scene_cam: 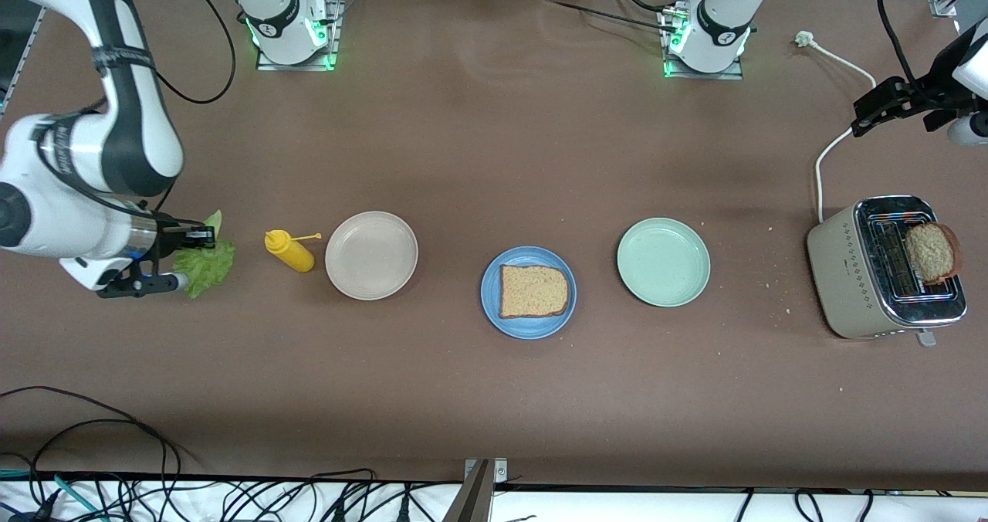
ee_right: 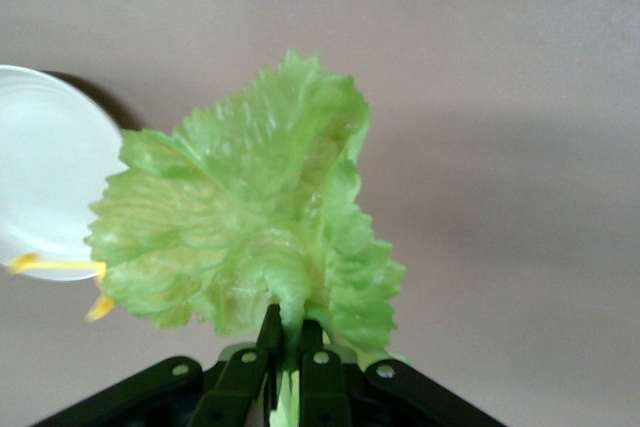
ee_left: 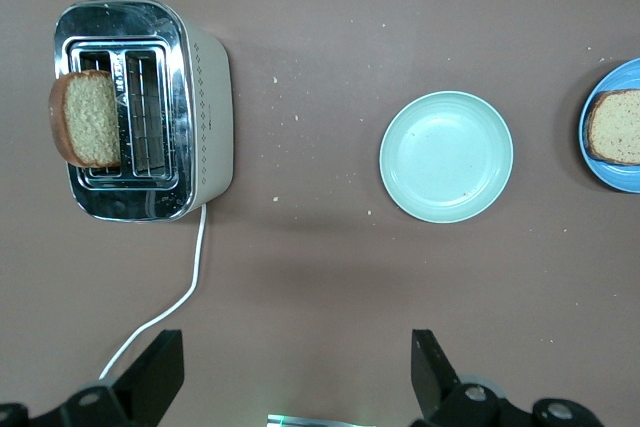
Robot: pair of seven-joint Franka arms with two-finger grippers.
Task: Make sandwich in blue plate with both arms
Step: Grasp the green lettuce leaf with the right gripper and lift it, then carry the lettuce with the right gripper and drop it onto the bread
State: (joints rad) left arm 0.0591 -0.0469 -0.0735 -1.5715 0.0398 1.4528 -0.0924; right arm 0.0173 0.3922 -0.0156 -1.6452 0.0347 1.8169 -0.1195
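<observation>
My right gripper [scene_cam: 199, 238] is shut on the stem of a crinkled green lettuce leaf [scene_cam: 205, 267], low over the right arm's end of the table beside the mustard bottle. In the right wrist view the leaf [ee_right: 240, 217] fans out from the closed gripper [ee_right: 290, 322]. The blue plate [scene_cam: 494, 310] sits mid-table with one brown bread slice [scene_cam: 534, 291] lying on it. A second bread slice [scene_cam: 932, 252] stands in the toaster [scene_cam: 853, 275]. My left gripper [scene_cam: 868, 114] hangs open and empty over the table near the toaster's cord, with its fingers [ee_left: 160, 372] wide apart.
A yellow mustard bottle [scene_cam: 289, 250] lies beside a cream-white plate [scene_cam: 371, 255]. A pale mint-green plate [scene_cam: 663, 262] sits between the blue plate and the toaster. The toaster's white cord [scene_cam: 820, 174] runs to a plug near the table's edge. Crumbs lie around the toaster.
</observation>
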